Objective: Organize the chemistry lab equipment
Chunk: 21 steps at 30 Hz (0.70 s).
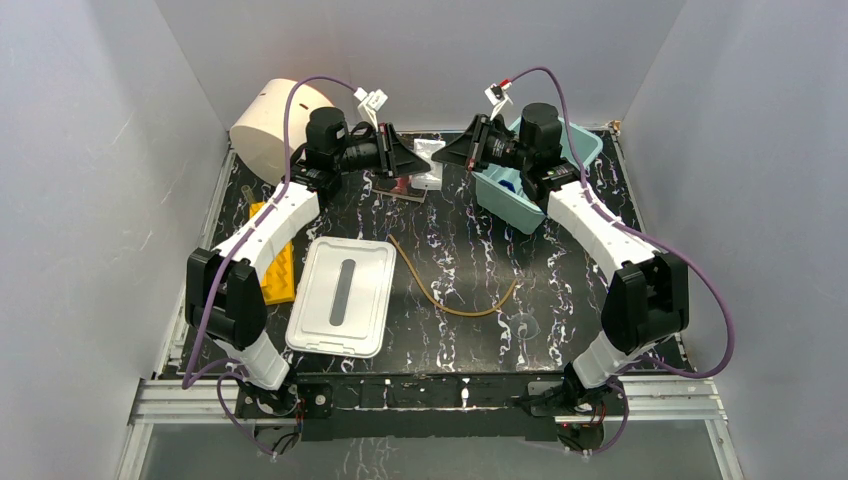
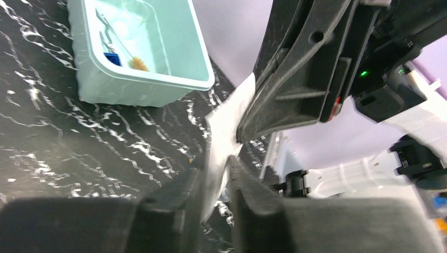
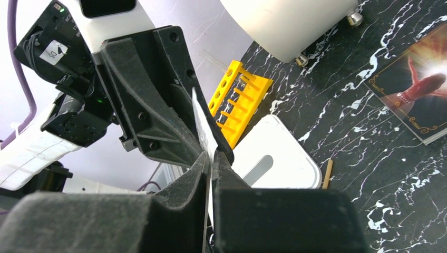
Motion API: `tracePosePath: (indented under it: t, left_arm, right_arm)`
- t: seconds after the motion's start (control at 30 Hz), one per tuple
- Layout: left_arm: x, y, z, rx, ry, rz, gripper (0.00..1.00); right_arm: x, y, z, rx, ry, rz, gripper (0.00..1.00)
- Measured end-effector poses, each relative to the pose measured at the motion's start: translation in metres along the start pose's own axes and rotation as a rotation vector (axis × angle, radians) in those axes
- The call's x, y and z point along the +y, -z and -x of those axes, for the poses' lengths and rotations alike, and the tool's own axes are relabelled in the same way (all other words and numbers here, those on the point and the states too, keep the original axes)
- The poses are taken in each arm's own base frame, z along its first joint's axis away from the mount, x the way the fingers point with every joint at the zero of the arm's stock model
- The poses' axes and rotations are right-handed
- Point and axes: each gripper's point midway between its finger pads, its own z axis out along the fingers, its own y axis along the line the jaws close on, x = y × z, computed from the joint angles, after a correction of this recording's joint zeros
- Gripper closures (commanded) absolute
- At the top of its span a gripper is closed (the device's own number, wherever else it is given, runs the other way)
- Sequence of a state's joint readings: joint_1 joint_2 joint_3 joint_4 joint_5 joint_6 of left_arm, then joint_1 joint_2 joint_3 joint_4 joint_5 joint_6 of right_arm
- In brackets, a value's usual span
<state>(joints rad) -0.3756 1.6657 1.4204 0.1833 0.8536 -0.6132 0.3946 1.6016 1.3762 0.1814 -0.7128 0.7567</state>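
Observation:
A thin white packet (image 1: pixel 431 160) hangs above the back middle of the table, held by my right gripper. My left gripper (image 1: pixel 424 160) is opening around one edge of the packet (image 2: pixel 226 132). My right gripper (image 1: pixel 441 157) is shut on the opposite edge of the packet (image 3: pixel 203 124). The two sets of fingertips nearly touch. Tan rubber tubing (image 1: pixel 450 300) lies curved on the table's middle. In the teal bin (image 2: pixel 147 87) lie a brown brush (image 2: pixel 138 63), metal tongs (image 2: pixel 105 31) and a blue-ended tube (image 2: pixel 112 57).
The teal bin (image 1: pixel 590 150) stands at the back right under the right arm. A white lid (image 1: pixel 340 297) and a yellow rack (image 1: pixel 280 270) lie front left. A big cream cylinder (image 1: pixel 270 125) stands back left. A dark book (image 1: pixel 405 187) lies below the grippers.

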Motion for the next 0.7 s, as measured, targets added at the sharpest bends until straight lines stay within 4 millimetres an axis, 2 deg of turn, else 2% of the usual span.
tracePosePath:
  t: [0.07,0.13,0.27,0.4,0.53,0.7]
  left_arm:
    - [0.001,0.0,0.001,-0.002,0.0,0.007,0.49]
    - [0.005,0.0,0.001,-0.007,0.0,0.028,0.37]
    - [0.017,0.002,0.005,-0.024,0.009,0.097,0.27]
    - [0.037,0.009,0.009,-0.046,0.018,0.194,0.22]
    - [0.059,0.018,0.011,-0.059,0.02,0.302,0.2]
    - [0.077,0.027,0.007,-0.05,0.021,0.394,0.19]
  right_arm:
    - [-0.002,-0.001,0.001,-0.008,0.0,-0.009,1.0]
    - [-0.005,-0.001,0.003,-0.02,0.006,-0.023,1.0]
    - [-0.017,-0.001,0.006,-0.042,0.022,-0.083,1.0]
    - [-0.04,0.003,0.015,-0.071,0.064,-0.215,1.0]
    - [-0.065,0.017,0.043,-0.144,0.168,-0.401,1.0]
    - [-0.106,0.057,0.085,-0.261,0.275,-0.729,1.0]
